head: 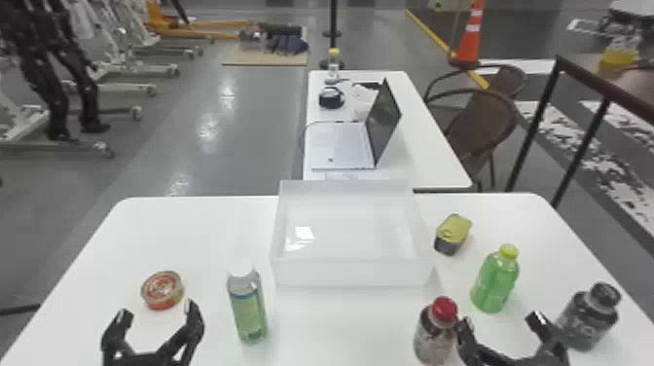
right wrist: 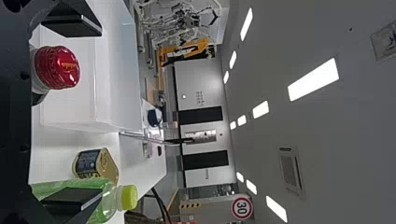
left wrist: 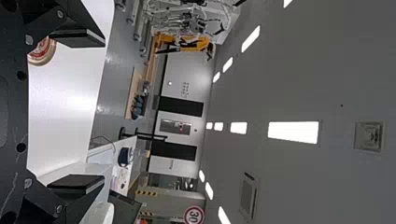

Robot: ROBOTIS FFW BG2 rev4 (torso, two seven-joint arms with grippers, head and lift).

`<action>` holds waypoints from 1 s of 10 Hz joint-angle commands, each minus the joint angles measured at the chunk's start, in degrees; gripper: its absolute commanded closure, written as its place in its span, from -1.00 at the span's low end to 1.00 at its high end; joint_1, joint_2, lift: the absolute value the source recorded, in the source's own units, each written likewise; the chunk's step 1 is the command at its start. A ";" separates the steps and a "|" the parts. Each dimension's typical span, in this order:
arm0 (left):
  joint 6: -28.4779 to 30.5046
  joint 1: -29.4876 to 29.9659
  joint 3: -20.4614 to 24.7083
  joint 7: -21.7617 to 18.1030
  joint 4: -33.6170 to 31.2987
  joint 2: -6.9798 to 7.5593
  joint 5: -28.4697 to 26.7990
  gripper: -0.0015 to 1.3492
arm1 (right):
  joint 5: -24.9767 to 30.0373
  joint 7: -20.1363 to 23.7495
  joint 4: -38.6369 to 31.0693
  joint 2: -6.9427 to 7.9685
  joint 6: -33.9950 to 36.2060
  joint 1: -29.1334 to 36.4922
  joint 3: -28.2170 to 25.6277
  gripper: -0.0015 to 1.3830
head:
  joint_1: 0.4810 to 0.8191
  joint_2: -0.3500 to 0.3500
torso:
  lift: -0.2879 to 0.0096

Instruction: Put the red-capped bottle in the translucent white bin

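Observation:
The red-capped bottle [head: 434, 336] stands upright near the table's front edge, just left of my right gripper [head: 506, 336], which is open. In the right wrist view its red cap [right wrist: 58, 67] shows between the spread fingers of my right gripper [right wrist: 74, 112], nearer one finger and not held. The translucent white bin [head: 353, 272] sits at the table's back middle, ahead and to the left of that bottle. My left gripper [head: 155, 331] is open at the front left, and in the left wrist view nothing is between the fingers of the left gripper [left wrist: 77, 112].
A green bottle [head: 495, 282] and a dark bottle [head: 588, 319] stand right of the red-capped one. A yellow-topped can [head: 452, 233] lies beside the bin. On the left are a white-capped bottle [head: 249, 306] and a round red tin [head: 162, 290].

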 commanded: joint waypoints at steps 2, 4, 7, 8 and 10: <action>1.86 0.27 -0.16 0.00 -0.53 -0.15 -0.18 -0.62 | 2.72 -3.33 -2.32 0.09 2.03 1.31 0.01 -0.86 | -0.60 0.00 | 0.26; 4.32 0.89 1.07 0.08 -2.72 -0.15 -3.60 -0.62 | 3.86 -7.37 -3.81 0.88 3.09 2.81 0.19 -0.86 | -0.60 0.00 | 0.26; 4.67 1.50 2.22 0.61 -3.34 -0.15 -5.18 -0.62 | 3.69 -9.66 -3.99 1.14 3.97 3.33 0.62 -0.86 | -0.60 0.00 | 0.26; 4.84 1.42 1.95 0.61 -3.34 -0.15 -4.83 -0.62 | 2.46 -9.22 -3.02 0.97 3.97 2.98 0.71 -0.85 | -0.60 0.00 | 0.26; 5.11 1.33 2.04 0.61 -3.34 -0.15 -4.75 -0.62 | -0.35 -7.37 0.06 -0.09 3.97 1.49 1.24 -0.74 | -0.60 0.00 | 0.26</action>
